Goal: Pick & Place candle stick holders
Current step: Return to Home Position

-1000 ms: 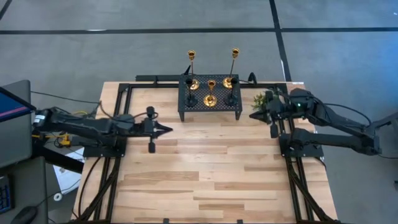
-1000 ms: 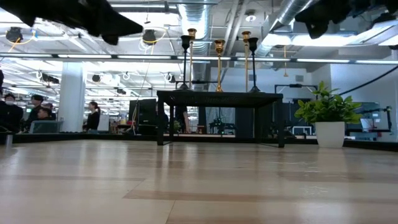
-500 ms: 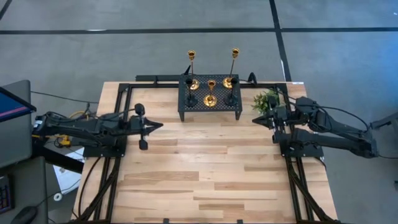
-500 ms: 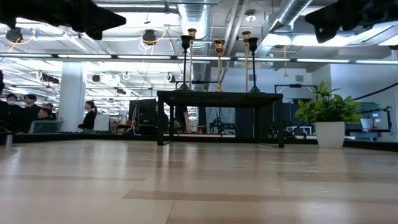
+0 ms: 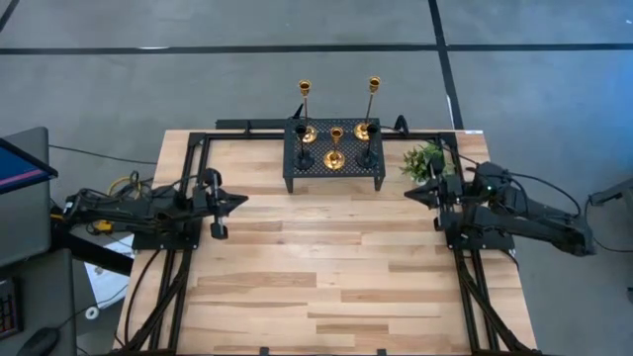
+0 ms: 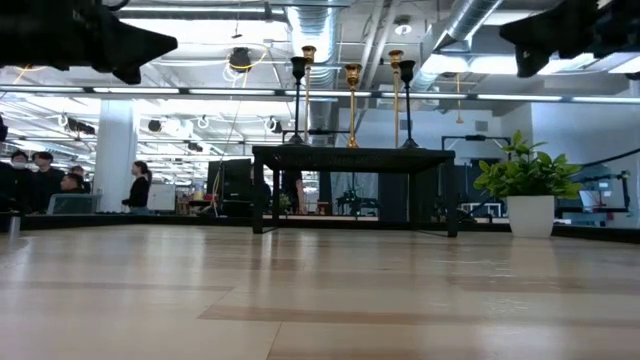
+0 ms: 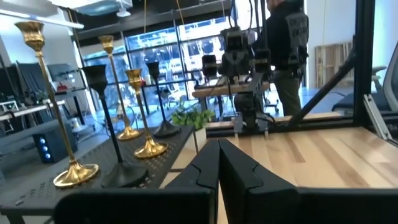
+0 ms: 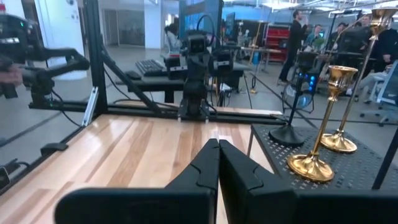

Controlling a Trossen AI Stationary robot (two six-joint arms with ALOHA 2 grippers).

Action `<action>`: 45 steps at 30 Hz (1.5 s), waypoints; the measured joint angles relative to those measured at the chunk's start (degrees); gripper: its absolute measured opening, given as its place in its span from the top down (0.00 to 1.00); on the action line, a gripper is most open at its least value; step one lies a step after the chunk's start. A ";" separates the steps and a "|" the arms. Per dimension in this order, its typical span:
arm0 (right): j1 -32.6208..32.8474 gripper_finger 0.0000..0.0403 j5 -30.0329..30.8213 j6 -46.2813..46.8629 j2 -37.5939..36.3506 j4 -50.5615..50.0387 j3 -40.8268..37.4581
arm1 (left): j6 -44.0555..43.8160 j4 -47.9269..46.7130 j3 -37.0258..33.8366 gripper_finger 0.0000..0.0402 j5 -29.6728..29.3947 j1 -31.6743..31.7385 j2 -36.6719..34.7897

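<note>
Five candle stick holders stand by their round bases on the mesh top of a black rack (image 5: 334, 173) at the table's far middle. Two tall gold ones (image 5: 305, 109) (image 5: 373, 104) are at the back, a shorter gold one (image 5: 335, 150) is in the middle, and two black ones (image 5: 303, 148) (image 5: 368, 146) flank it. They also show in the left wrist view (image 7: 140, 112). My left gripper (image 5: 242, 200) is shut and empty, left of the rack. My right gripper (image 5: 407, 194) is shut and empty, right of the rack.
A small green plant in a white pot (image 5: 425, 158) stands at the far right, close to my right gripper. Black frame rails (image 5: 188, 198) run along the table's left and right sides. Bare wood (image 5: 326, 257) lies in front of the rack. People (image 6: 40, 175) stand beyond the table.
My left gripper has drawn back toward the table's left edge, away from the rack. My right gripper has drawn back toward the table's right edge and a little toward the near edge. Both have stayed shut. The holders have not moved.
</note>
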 joint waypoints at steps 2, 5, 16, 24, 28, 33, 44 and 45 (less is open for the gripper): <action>0.00 1.00 -0.01 0.73 -1.22 1.01 -1.54 | 0.04 0.25 -0.94 0.99 -0.02 0.00 -1.12; 0.00 1.00 0.01 1.96 -3.25 0.95 -3.19 | 0.04 -0.03 -1.94 0.99 -0.02 0.00 -2.03; -0.02 1.00 0.01 2.68 -13.00 1.20 -8.04 | -3.47 -0.43 -4.81 0.99 -1.53 0.00 -2.05; 0.00 1.00 0.01 3.79 -13.97 4.65 -10.37 | -4.48 -0.06 -5.75 0.99 -0.98 0.00 -2.05; -0.01 1.00 0.03 3.80 -13.84 5.45 -11.33 | -5.44 -0.12 -5.80 0.99 1.18 0.00 -1.96; -0.02 1.00 0.11 4.72 -13.87 11.03 -15.15 | -6.41 -0.72 -6.05 0.99 3.19 0.00 -1.59; -0.02 1.00 4.50 4.59 -13.82 15.38 -19.87 | -6.41 -0.65 -6.05 0.99 3.20 0.00 -1.56; -0.02 1.00 4.51 3.96 -13.82 15.36 -19.87 | -6.41 -0.64 -6.05 0.99 3.15 0.00 -1.56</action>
